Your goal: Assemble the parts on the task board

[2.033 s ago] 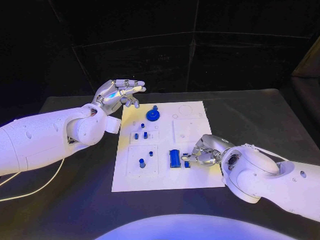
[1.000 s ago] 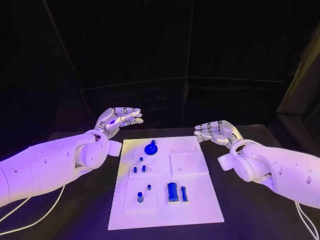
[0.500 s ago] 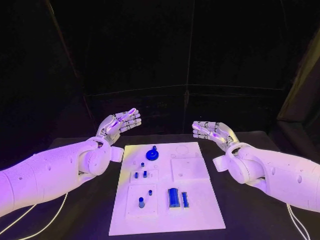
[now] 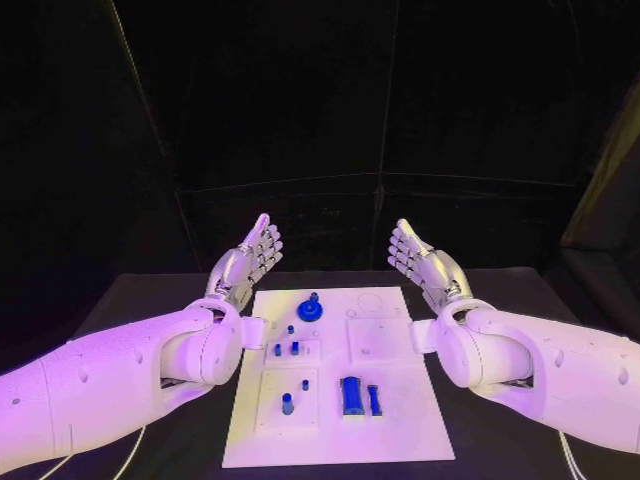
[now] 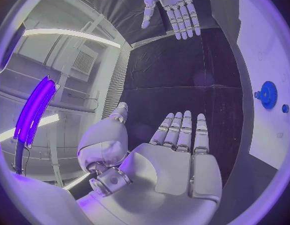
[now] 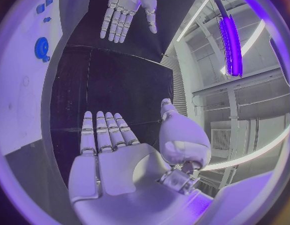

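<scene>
The white task board (image 4: pixel 392 415) lies in the middle of the black table. Blue parts stand on it: a round gear with a knob (image 4: pixel 310 309) at its far end, small pegs (image 4: pixel 284 349) in the middle left, two pegs near the front left, and a tall block (image 4: pixel 350 394) with a thin piece (image 4: pixel 374 402) beside it. My left hand (image 4: pixel 254 255) is raised above the board's far left corner, flat with fingers stretched out, holding nothing. My right hand (image 4: pixel 418 258) mirrors it at the far right, flat and empty. The gear (image 5: pixel 266 91) and board (image 5: pixel 264 45) also appear in the left wrist view, the gear (image 6: pixel 41 48) in the right wrist view.
The black table (image 4: pixel 147 300) extends on both sides of the board. A dark backdrop stands behind the table's far edge.
The head camera has tilted upward. My right hand left the block near the board's front and rose to the far right; both hands straightened their fingers and lifted.
</scene>
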Available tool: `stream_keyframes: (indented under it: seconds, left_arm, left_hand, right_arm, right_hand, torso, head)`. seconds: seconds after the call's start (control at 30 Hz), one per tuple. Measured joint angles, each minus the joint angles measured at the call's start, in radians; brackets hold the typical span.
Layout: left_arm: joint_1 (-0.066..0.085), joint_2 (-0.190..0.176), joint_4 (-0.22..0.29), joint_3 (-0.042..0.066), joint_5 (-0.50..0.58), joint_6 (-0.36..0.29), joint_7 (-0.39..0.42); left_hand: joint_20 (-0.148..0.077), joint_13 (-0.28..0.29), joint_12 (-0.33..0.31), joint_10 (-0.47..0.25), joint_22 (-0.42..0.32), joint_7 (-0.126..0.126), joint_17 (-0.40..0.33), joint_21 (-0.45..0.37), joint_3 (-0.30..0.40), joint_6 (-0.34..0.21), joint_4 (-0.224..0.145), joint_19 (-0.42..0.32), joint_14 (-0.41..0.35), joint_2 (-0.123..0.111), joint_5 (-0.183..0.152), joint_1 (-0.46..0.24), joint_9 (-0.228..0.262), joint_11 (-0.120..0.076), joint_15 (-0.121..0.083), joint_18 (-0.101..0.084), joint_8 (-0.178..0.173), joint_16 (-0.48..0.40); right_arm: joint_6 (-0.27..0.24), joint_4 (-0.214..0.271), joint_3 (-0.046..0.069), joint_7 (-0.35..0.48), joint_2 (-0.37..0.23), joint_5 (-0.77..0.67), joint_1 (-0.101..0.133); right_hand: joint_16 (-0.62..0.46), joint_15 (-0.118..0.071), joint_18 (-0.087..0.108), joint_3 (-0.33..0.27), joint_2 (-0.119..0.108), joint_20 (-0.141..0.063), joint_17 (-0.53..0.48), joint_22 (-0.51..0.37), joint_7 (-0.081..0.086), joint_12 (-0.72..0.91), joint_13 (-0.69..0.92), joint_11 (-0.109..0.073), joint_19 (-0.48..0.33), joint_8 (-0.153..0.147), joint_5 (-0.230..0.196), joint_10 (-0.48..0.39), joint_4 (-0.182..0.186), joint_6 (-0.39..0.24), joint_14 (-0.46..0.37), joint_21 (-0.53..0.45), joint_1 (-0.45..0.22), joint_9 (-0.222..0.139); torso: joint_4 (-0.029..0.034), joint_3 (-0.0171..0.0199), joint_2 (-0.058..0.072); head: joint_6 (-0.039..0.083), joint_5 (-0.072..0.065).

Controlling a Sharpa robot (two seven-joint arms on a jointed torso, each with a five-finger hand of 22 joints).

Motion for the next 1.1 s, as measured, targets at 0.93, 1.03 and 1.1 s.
stream_keyframes:
  seconds: [0.93,1.03,1.1]
  left_arm:
    - [-0.022,-0.017,0.073,0.021,-0.022,-0.222,-0.026]
    - [-0.022,-0.017,0.073,0.021,-0.022,-0.225,-0.026]
    - [-0.022,-0.017,0.073,0.021,-0.022,-0.226,-0.026]
  left_hand:
    - [-0.089,-0.001,-0.004,-0.280,-0.089,-0.038,-0.002,-0.004,-0.091,-0.266,0.000,-0.236,-0.282,-0.001,-0.004,-0.335,-0.001,-0.016,-0.009,-0.059,-0.004,-0.089]
    - [-0.090,-0.001,-0.004,-0.364,-0.090,-0.038,-0.002,-0.004,-0.091,-0.347,0.000,-0.291,-0.344,0.000,-0.004,-0.429,-0.001,-0.017,-0.009,-0.065,-0.004,-0.089]
    - [-0.091,-0.001,-0.004,-0.369,-0.090,-0.039,-0.002,-0.004,-0.091,-0.349,0.000,-0.292,-0.346,-0.001,-0.004,-0.442,-0.001,-0.016,-0.009,-0.065,-0.004,-0.089]
  right_arm:
    - [-0.095,0.012,0.002,0.026,-0.003,0.071,-0.002]
    - [-0.096,0.013,0.002,0.027,-0.003,0.072,-0.002]
    - [-0.096,0.013,0.002,0.027,-0.003,0.072,-0.002]
  right_hand:
    - [0.000,-0.004,-0.094,0.000,-0.001,-0.064,-0.001,-0.101,-0.039,-0.004,-0.001,-0.013,-0.243,-0.004,-0.022,-0.268,0.000,-0.240,-0.278,-0.030,-0.367,-0.001]
    - [0.000,-0.006,-0.094,0.000,-0.002,-0.063,-0.001,-0.102,-0.038,-0.004,-0.001,-0.013,-0.268,-0.004,-0.022,-0.300,0.000,-0.264,-0.309,-0.030,-0.406,-0.001]
    - [0.000,-0.006,-0.093,0.000,-0.002,-0.063,-0.001,-0.102,-0.039,-0.004,-0.001,-0.013,-0.343,-0.004,-0.022,-0.373,0.000,-0.339,-0.375,-0.030,-0.449,-0.001]
  torso:
    - [0.0007,-0.0001,0.000]
    - [0.0007,-0.0001,0.000]
    - [0.0007,-0.0001,0.000]
  head:
    - [0.000,0.000]
    - [0.000,0.000]
    - [0.000,0.000]
